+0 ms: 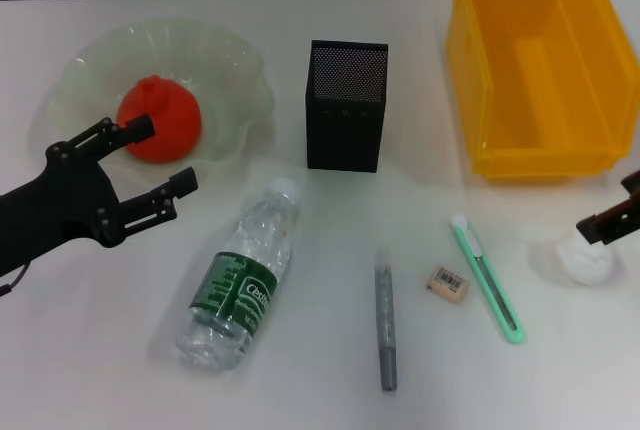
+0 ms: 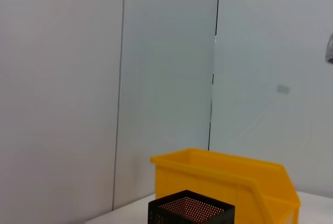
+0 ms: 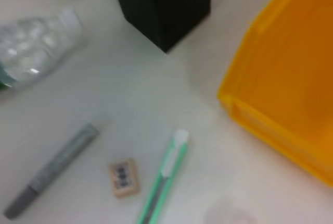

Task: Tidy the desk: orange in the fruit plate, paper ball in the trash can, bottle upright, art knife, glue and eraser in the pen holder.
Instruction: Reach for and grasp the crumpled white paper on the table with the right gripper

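Note:
The orange (image 1: pixel 165 122) lies in the fruit plate (image 1: pixel 235 70) at the back left. My left gripper (image 1: pixel 163 156) is open and empty just in front of the orange, one finger by its left edge. The bottle (image 1: pixel 243 278) lies on its side at the middle front. The grey glue stick (image 1: pixel 386 332), the eraser (image 1: pixel 447 284) and the green art knife (image 1: pixel 487 278) lie in front of the pen holder (image 1: pixel 346 105). The paper ball (image 1: pixel 585 259) sits at the right edge, just under my right gripper (image 1: pixel 612 218). The trash can (image 1: pixel 540 60) stands at the back right.
The right wrist view shows the pen holder (image 3: pixel 161 2), trash can (image 3: pixel 291 78), bottle (image 3: pixel 36 36), glue stick (image 3: pixel 52 169), eraser (image 3: pixel 124 177) and art knife (image 3: pixel 164 182). The left wrist view shows the trash can (image 2: pixel 229 187) and pen holder (image 2: pixel 190 211) before a wall.

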Available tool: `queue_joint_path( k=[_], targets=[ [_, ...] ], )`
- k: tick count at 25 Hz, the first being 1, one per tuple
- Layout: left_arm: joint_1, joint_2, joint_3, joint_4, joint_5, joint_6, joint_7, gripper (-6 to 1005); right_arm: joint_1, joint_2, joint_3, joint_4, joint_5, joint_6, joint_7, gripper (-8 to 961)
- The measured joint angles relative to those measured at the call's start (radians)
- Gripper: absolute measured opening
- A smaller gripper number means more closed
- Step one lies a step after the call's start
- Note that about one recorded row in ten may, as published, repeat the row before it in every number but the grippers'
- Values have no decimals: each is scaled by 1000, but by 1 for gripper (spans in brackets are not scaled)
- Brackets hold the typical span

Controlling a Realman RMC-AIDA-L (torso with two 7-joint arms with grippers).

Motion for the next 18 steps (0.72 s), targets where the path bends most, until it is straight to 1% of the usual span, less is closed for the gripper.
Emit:
queue_joint_path(
  k=[1,3,4,5,7,8,9,10,11,13,15,18],
  targets=[
    [0,0,0,0,0,0,0,832,0,0,0,0,0,0,0,834],
    [1,0,7,-8,1,-13,1,833,4,0,-50,70,-40,77,21,833],
    [1,0,7,-8,1,-13,1,833,4,0,-50,70,-40,77,21,832],
    [1,1,10,-11,3,-18,4,833,8,-2,-73,110,-55,115,27,830],
    [2,1,10,-12,4,-19,6,833,11,-2,-82,131,-58,127,28,828],
    [3,0,10,-18,7,-24,11,833,24,-2,-98,184,-62,158,28,827],
    [3,0,10,-18,7,-24,11,833,24,-2,-98,184,-62,158,28,825],
    [3,0,11,-21,7,-27,13,833,35,-2,-114,231,-68,187,29,824],
    [3,1,11,-23,7,-28,13,833,35,-2,-114,231,-68,187,29,823],
    [3,1,11,-24,8,-30,14,833,54,-1,-136,297,-75,219,32,820],
    [3,1,11,-24,8,-30,14,833,59,-1,-143,313,-76,225,33,818],
    [3,2,11,-24,8,-31,14,833,76,-1,-176,365,-113,247,51,814]
  ],
)
